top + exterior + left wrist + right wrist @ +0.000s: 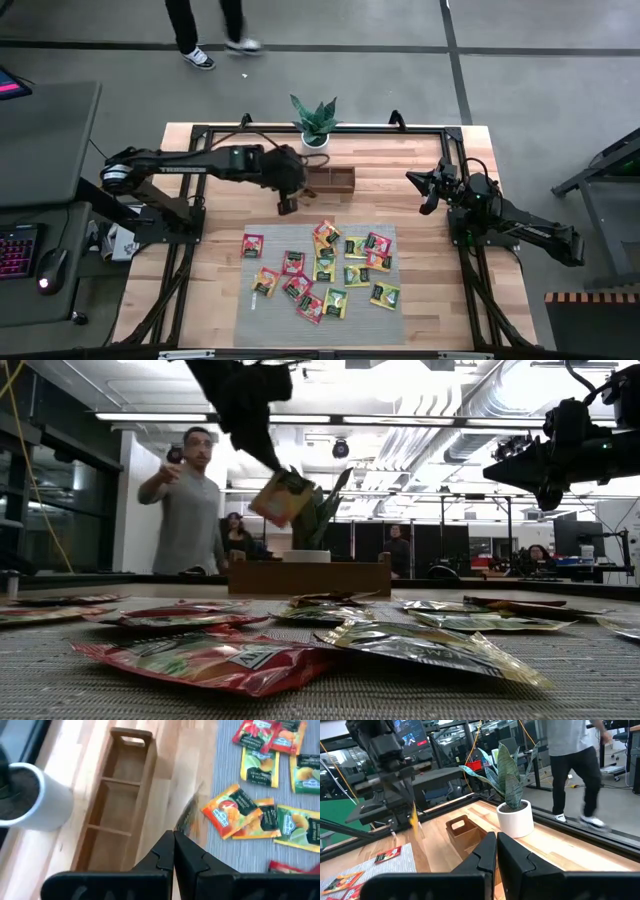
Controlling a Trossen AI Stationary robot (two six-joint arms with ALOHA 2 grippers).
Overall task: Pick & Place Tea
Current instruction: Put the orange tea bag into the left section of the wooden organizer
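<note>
Tea sachets (322, 268), red, yellow and green, lie scattered flat over the grey ribbed mat (250, 310) on the wooden table (430, 300). One more sachet (282, 497) is up in the air, pinched edge-on in the left gripper (287, 205), whose fingers are clamped tight on it. That gripper hangs just in front of the brown wooden tray (340, 180), between the tray and the mat. Tray has three compartments and sits next to a potted plant (314, 122) in a white pot. The right gripper (428, 195) is off at the right side of the table, raised, fingers pressed together with nothing in them. A person (190, 500) stands in the room behind the table.
</note>
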